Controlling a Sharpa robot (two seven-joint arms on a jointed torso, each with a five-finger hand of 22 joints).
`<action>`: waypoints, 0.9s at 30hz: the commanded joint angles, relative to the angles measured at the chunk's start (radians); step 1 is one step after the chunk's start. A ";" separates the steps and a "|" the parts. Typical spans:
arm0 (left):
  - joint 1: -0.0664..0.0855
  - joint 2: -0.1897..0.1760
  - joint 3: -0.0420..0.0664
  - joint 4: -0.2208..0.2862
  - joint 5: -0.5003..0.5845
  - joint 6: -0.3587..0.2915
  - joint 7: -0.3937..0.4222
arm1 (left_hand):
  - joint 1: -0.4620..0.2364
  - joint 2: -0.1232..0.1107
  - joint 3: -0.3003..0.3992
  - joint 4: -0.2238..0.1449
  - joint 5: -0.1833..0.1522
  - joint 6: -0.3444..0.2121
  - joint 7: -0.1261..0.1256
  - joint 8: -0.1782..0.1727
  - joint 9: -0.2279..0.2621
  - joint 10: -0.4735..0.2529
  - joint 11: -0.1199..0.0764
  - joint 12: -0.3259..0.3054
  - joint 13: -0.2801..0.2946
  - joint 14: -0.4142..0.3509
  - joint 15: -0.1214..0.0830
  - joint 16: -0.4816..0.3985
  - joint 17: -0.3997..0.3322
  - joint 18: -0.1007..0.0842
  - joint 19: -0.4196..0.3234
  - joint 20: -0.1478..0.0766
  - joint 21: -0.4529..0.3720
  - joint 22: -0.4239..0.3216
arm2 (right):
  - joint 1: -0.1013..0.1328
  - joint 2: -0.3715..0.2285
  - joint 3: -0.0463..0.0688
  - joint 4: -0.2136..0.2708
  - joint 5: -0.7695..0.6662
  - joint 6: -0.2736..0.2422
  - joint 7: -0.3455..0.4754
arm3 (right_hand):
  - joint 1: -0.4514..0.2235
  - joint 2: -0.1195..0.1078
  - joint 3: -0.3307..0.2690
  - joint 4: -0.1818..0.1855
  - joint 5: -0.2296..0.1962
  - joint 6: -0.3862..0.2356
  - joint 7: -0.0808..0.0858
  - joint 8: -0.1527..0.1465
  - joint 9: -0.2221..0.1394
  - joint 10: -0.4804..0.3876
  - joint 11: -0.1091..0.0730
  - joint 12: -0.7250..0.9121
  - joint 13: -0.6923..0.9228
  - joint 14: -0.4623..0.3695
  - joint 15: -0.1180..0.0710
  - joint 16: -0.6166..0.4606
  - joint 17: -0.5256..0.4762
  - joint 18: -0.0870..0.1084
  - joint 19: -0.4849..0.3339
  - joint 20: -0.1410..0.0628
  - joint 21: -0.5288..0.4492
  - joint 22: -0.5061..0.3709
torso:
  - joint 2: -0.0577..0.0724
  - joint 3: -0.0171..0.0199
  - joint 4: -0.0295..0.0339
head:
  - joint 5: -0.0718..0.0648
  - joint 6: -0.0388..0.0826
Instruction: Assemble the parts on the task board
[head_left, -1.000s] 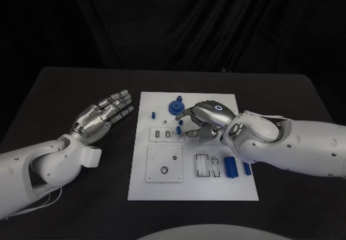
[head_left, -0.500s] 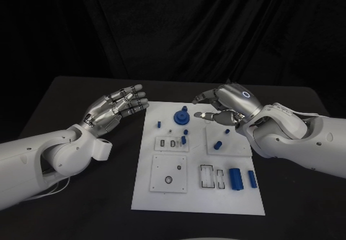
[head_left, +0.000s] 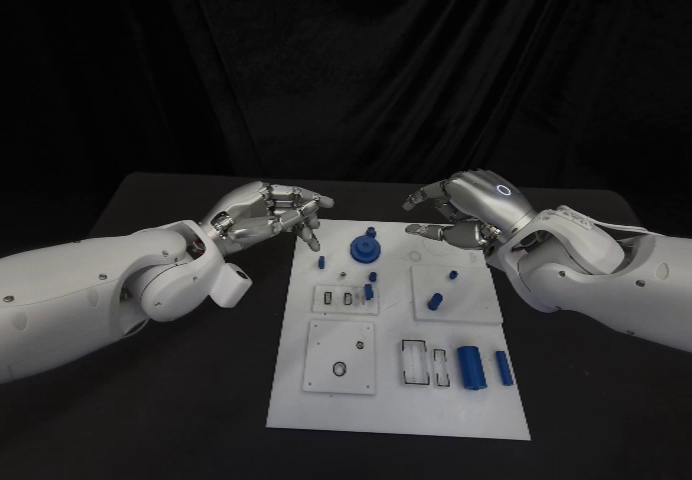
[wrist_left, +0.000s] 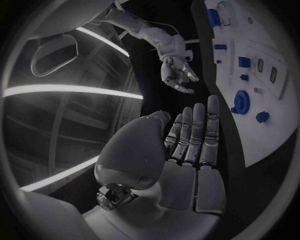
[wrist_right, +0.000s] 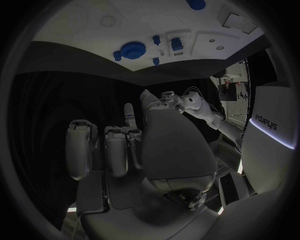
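White task board (head_left: 462, 395) runs lengthwise away from robot; left hand (head_left: 267, 217) & right hand (head_left: 464, 209) open, empty.

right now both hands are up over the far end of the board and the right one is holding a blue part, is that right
Not quite. Both hands are over the far end of the task board, but the right hand holds nothing. The head view shows its fingers curled with no blue part in them. The left hand holds nothing either.

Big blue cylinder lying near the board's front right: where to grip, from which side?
Pinch the big blue cylinder across its middle, coming straight down with the right hand. It lies flat on the task board, long sides exposed, though a smaller blue piece lies close alongside.
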 joint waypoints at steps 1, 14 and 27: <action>0.008 0.025 0.001 -0.024 -0.224 -0.043 -0.140 | -0.059 0.016 -0.022 0.004 -0.073 0.011 0.004 0.003 0.009 -0.021 -0.016 0.089 0.145 0.006 -0.013 0.091 0.067 -0.002 -0.012 -0.004 0.055 0.047 | -0.008 -0.002 0.000 -0.011 0.043 0.073 -0.020 | 0.004 0.012 0.006 0.000 0.009 0.007 0.002 0.004 -0.002 0.104 -0.003 0.003 0.263 0.106 -0.002 0.003 0.264 -0.008 0.035 -0.003 -0.004 0.222 | -0.022 0.0101 -0.0019 | -0.002 -0.004; 0.015 0.163 0.001 -0.149 -0.360 0.006 -0.372 | -0.189 0.094 -0.193 0.003 -0.170 0.049 0.017 0.074 0.085 0.972 -0.060 0.539 1.039 0.901 -0.055 0.456 0.968 -0.040 0.276 -0.035 0.575 0.628 | -0.029 0.008 0.000 -0.050 0.084 0.142 -0.058 | 0.029 0.031 0.019 -0.013 0.056 0.015 0.011 0.001 -0.010 0.104 0.003 0.003 0.263 0.106 0.003 0.003 0.264 -0.007 0.033 -0.001 -0.008 0.221 | -0.064 0.0364 -0.0133 | 0.017 -0.024; 0.015 0.231 0.002 -0.107 -0.618 -0.014 -0.739 | -0.178 0.082 -0.241 -0.002 -0.251 0.191 -0.064 0.287 0.349 1.004 -0.135 0.547 1.058 0.925 -0.133 0.456 0.990 -0.121 0.745 -0.092 0.787 1.031 | -0.031 0.004 0.000 -0.055 0.086 0.151 -0.068 | 0.044 0.037 0.027 -0.023 0.096 0.023 0.014 0.001 -0.015 0.104 0.006 0.003 0.263 0.106 0.005 0.003 0.264 -0.007 0.034 0.001 -0.008 0.221 | -0.086 0.0612 -0.0333 | 0.042 -0.074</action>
